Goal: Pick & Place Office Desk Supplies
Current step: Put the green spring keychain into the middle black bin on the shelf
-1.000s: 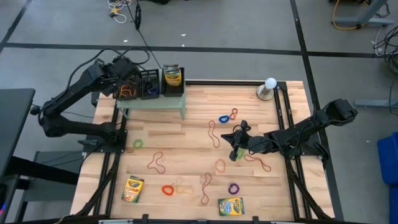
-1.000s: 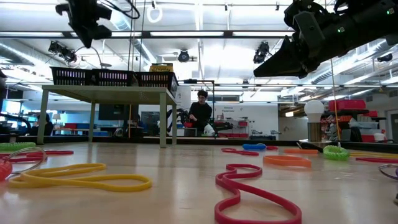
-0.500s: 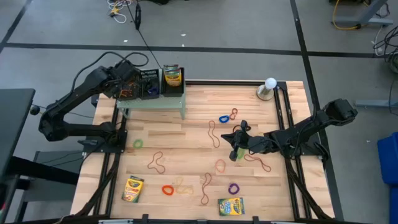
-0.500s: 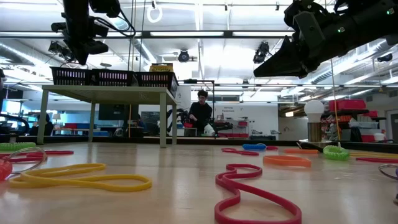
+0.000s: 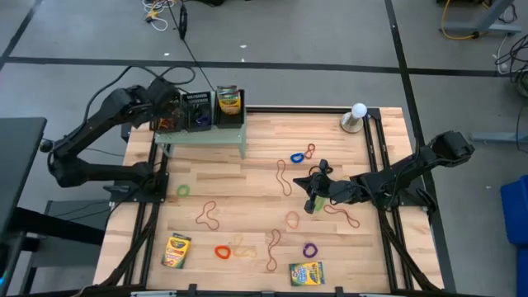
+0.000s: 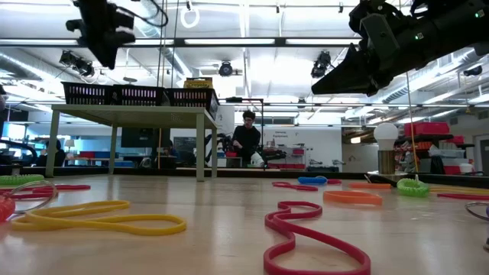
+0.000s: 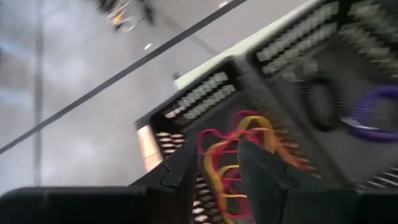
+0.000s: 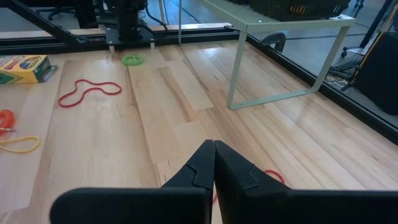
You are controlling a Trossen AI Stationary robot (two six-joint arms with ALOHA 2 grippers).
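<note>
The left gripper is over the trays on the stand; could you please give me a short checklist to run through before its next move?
1. Left gripper open: ok, a gap shows between its fingers.
2. Bands in the end tray: ok, red and yellow bands lie inside it.
3. Bands free of the fingers: cannot tell, they lie right behind the fingertips.
4. Stand upright with trays on top: ok.
5. Right gripper shut and empty, low over the table: ok.
6. Loose bands left on the table, such as the purple band: ok.

purple band [image 7: 378,107] blurred, edge-cropped
</note>
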